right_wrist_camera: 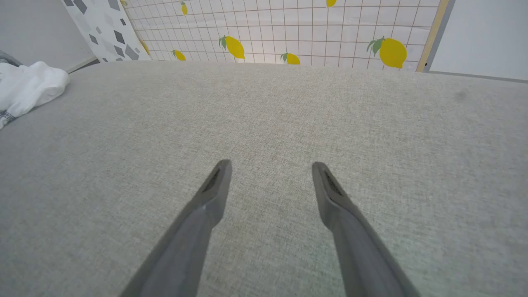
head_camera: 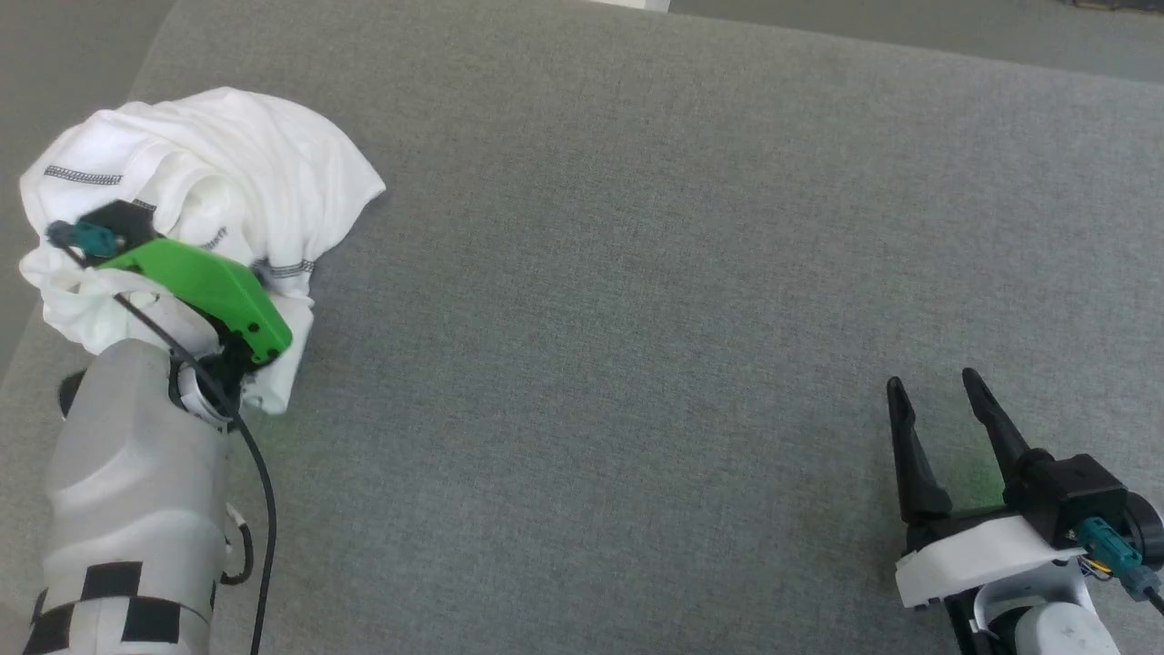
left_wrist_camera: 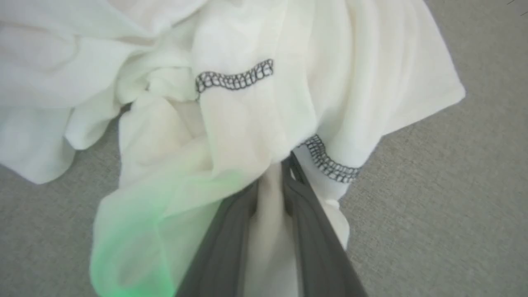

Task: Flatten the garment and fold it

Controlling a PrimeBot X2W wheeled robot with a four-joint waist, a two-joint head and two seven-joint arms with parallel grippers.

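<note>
The garment [head_camera: 227, 155] is a white shirt with grey zigzag seams, bunched in a heap at the far left of the grey cloth surface [head_camera: 637, 318]. My left gripper [left_wrist_camera: 274, 177] is shut on a fold of the garment [left_wrist_camera: 247, 103], with cloth pinched between its two dark fingers [left_wrist_camera: 229, 235]. From the head view its green wrist cover [head_camera: 205, 287] lies over the heap and the fingertips are buried in cloth. My right gripper [head_camera: 934, 382] stands open at the lower right, far from the shirt, nothing between its fingers. The right wrist view has the right gripper [right_wrist_camera: 271, 166] over bare fabric and the garment [right_wrist_camera: 29, 86] at its left edge.
The grey surface ends just left of the heap, where a lower grey strip [head_camera: 55, 55] runs along it. Beyond the far edge stands a grid-patterned panel with yellow lemons [right_wrist_camera: 288, 33]. A black cable [head_camera: 264, 491] hangs along my left forearm.
</note>
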